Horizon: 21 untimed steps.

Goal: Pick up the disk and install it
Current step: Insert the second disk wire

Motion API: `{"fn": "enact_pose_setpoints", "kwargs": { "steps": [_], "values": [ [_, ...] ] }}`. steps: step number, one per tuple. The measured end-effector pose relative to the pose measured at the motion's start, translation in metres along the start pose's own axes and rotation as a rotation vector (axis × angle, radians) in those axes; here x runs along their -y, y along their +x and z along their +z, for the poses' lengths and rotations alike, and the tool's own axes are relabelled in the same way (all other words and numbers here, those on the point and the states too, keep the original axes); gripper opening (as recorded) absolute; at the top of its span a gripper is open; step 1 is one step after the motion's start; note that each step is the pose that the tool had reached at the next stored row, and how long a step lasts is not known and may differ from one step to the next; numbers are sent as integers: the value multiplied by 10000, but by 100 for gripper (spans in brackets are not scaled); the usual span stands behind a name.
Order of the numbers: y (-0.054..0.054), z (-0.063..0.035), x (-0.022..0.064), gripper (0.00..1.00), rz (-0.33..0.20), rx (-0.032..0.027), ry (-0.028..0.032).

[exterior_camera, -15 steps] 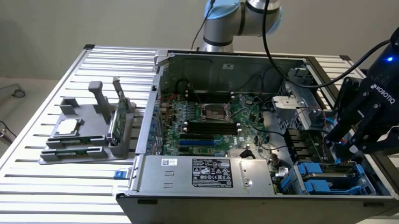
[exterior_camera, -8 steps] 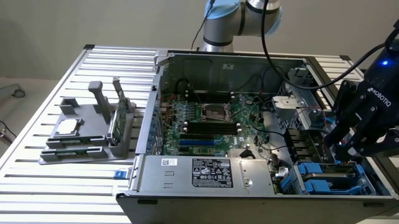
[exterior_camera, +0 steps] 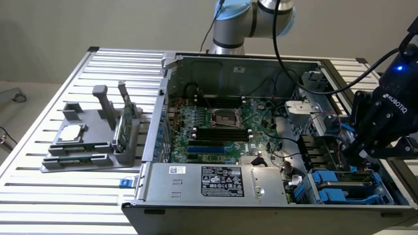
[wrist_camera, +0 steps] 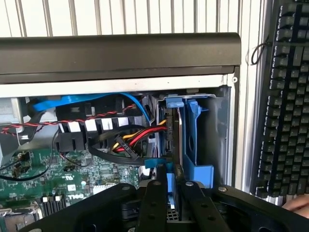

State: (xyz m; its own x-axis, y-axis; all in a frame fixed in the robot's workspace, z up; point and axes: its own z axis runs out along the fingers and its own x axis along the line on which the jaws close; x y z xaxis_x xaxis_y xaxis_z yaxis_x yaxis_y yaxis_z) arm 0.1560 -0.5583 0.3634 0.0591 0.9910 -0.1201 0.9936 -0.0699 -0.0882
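With its jaws closing around the blue-framed disk (wrist_camera: 175, 145) in the computer case's (exterior_camera: 196, 188) drive bay, the gripper (wrist_camera: 170, 193) risks snagging the nearby red-and-yellow cables (wrist_camera: 140, 137).

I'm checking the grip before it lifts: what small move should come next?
Probably a short straight pull out of the bay: the pincer appears closed on the edge of the disk, which sits upright among the blue carriers, close beside the cables.

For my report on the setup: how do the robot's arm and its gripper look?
The arm has silver-grey tube sections with light blue caps on the joints, and a black cable runs along it. The gripper is black and bulky, with white ROBOTIQ lettering and a blue light above it. Its fingers are flat black bars with round rivets.
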Motion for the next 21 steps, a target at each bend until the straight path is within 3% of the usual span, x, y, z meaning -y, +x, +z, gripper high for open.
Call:
{"fn": "enact_pose_setpoints", "kwargs": {
  "steps": [1, 4, 9, 13, 21],
  "values": [
    [2, 4, 0, 16, 2, 14, -4],
    [4, 15, -1, 16, 6, 54, -7],
    [12, 77, -6, 16, 7, 64, 1],
    [18, 127, -11, 16, -4, 67, 46],
    [23, 171, -16, 16, -29, 69, 49]
  ]
}}
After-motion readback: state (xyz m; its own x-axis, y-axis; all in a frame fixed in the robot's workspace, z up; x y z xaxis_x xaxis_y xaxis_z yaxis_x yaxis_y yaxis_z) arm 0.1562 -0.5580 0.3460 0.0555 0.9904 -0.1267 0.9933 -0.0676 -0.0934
